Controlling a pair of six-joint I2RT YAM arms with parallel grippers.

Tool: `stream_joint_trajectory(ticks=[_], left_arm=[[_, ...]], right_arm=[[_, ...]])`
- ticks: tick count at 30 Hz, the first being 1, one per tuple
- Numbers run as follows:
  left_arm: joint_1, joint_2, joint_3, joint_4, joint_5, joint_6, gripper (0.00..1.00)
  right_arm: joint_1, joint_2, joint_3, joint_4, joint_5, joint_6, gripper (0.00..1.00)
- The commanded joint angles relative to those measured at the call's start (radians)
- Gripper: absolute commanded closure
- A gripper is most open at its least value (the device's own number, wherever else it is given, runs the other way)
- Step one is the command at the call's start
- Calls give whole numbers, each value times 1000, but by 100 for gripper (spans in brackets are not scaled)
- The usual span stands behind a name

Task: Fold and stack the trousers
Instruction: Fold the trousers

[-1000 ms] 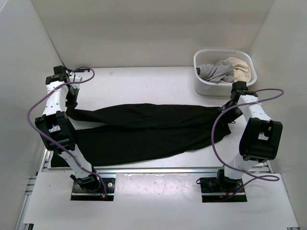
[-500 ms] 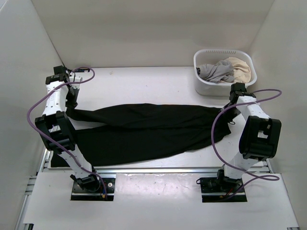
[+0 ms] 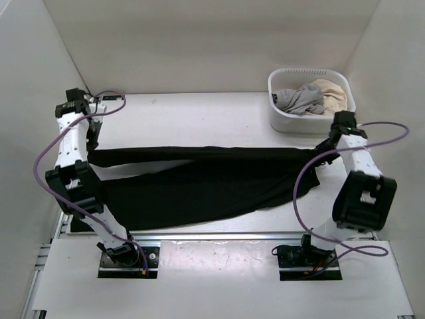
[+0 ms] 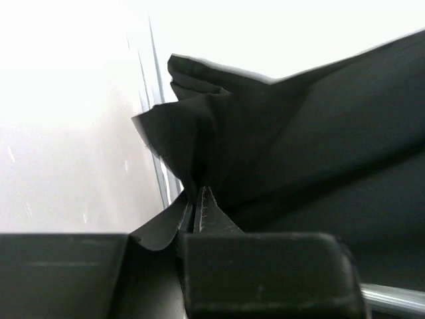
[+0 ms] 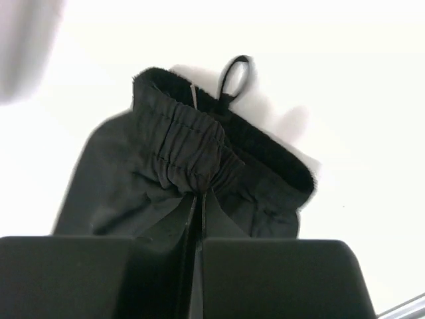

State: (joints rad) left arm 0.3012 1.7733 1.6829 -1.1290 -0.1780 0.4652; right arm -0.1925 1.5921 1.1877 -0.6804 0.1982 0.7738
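Left claw (image 4: 201, 194) pinched shut on leg end of trousers (image 3: 199, 183), at left side of table (image 3: 199, 119). Right claw (image 5: 199, 198) pinched shut on stretchy waistband (image 5: 189, 143), at right side. Top edge of trousers pulled tight in straight line from one claw to other. Rest of black cloth spreads over table toward near edge. Small loop (image 5: 234, 76) sticks out past waistband. Far right corner: white basket (image 3: 284, 121), grey and cream clothes (image 3: 305, 100) inside.
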Motion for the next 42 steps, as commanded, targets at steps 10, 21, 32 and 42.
stream_joint_trajectory(ticks=[10, 21, 32, 42], left_arm=[[125, -464, -673, 36, -164, 62, 86], [125, -528, -888, 87, -147, 52, 86], [284, -529, -856, 49, -5, 44, 32], [564, -302, -486, 2, 247, 115, 33]], right_arm=[[-114, -261, -420, 47, -82, 22, 100], [-114, -201, -421, 58, -57, -19, 100], [-114, -150, -356, 16, -37, -83, 100], [-114, -141, -347, 16, -48, -103, 100]])
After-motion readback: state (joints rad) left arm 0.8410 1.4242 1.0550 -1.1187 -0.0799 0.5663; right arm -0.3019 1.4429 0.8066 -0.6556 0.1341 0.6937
